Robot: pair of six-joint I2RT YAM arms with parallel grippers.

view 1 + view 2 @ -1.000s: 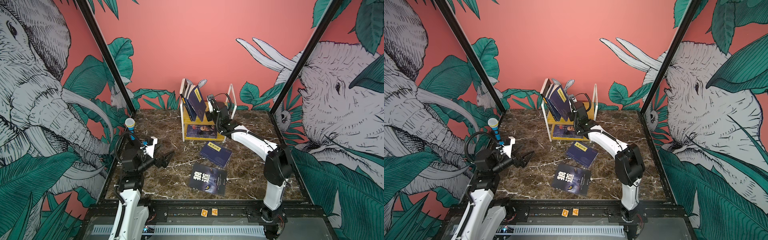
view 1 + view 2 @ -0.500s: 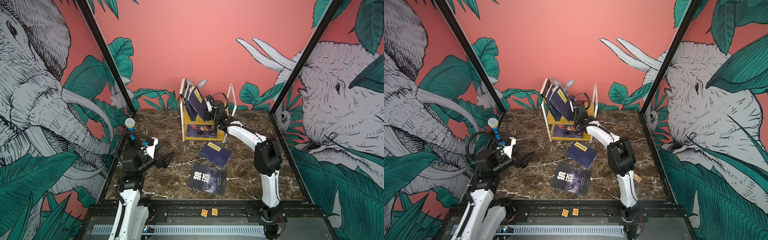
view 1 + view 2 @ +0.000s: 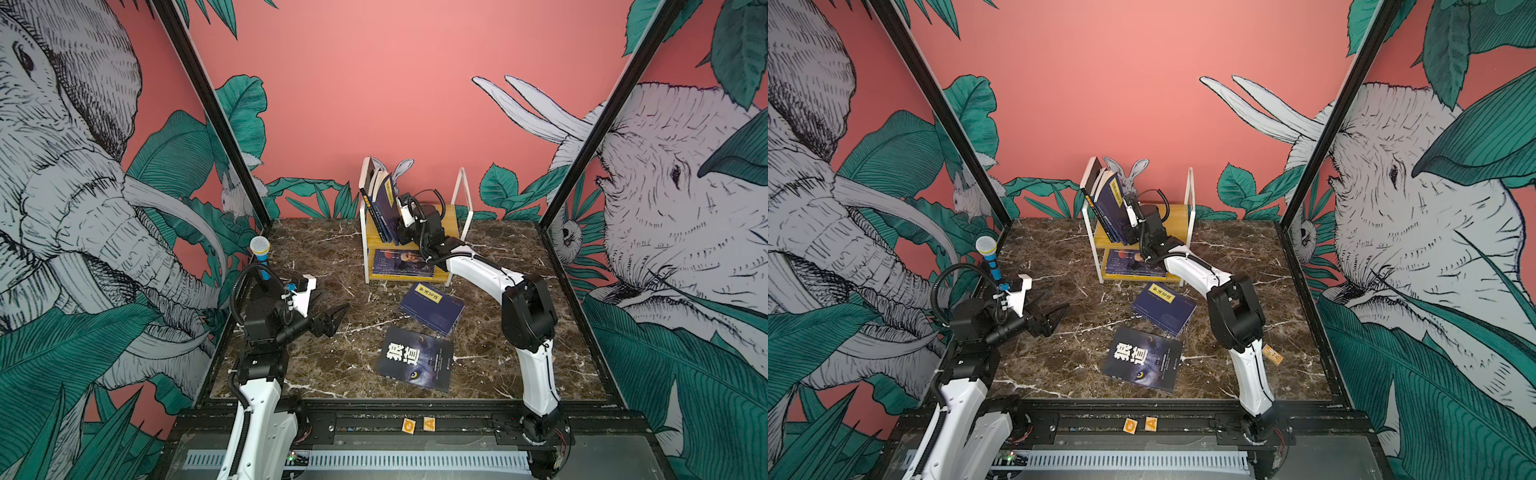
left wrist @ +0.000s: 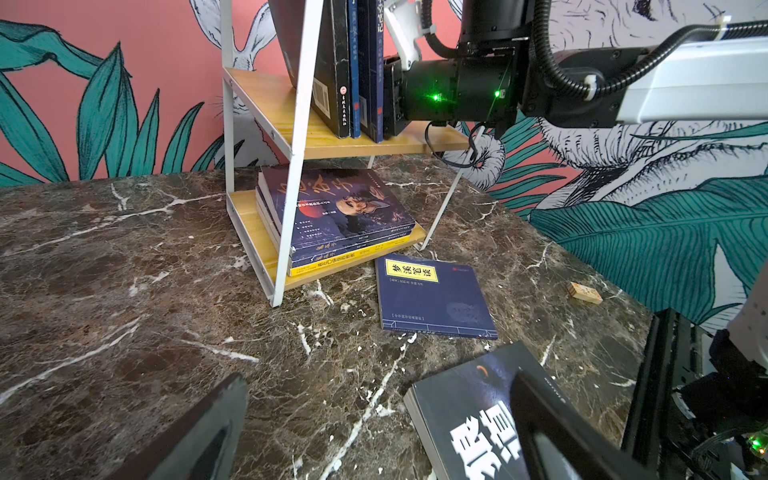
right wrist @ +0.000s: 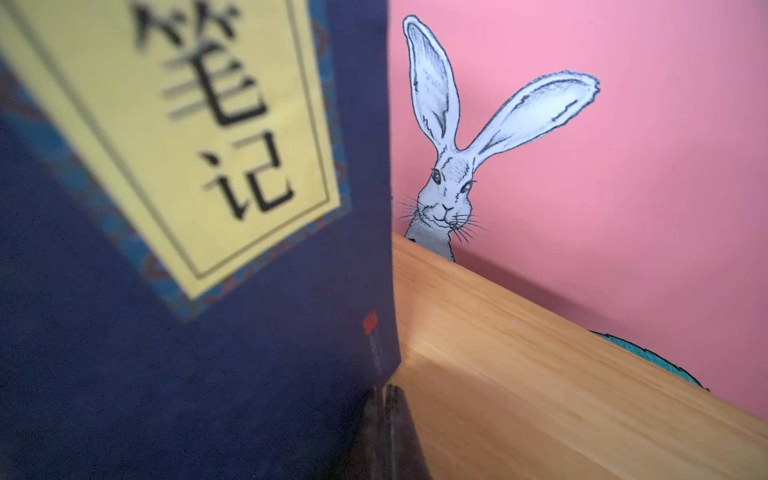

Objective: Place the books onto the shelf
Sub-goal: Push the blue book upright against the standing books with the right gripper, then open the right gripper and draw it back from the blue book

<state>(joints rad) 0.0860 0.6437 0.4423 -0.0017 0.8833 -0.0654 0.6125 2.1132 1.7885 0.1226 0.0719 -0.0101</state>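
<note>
At lower centre in a top view, the black book (image 3: 415, 359) titled 狼道 is lying flat, long axis seemingly across the frame, right of the nearer, wide-open, empty left gripper (image 3: 338, 318); beyond, the navy book (image 3: 432, 307) labelled 梦溪笔谈 is lying before the shelf (image 3: 451, 216), where the right gripper (image 5: 384, 415), closed and apparently empty, is pushing against an upright book (image 5: 187, 353) reading 笔记.

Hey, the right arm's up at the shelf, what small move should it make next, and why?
Probably draw the right gripper straight back off the upper board of the shelf. It is shut, beside the upright navy book, which already stands on that board, while the flat navy book and black book lie on the table.
</note>
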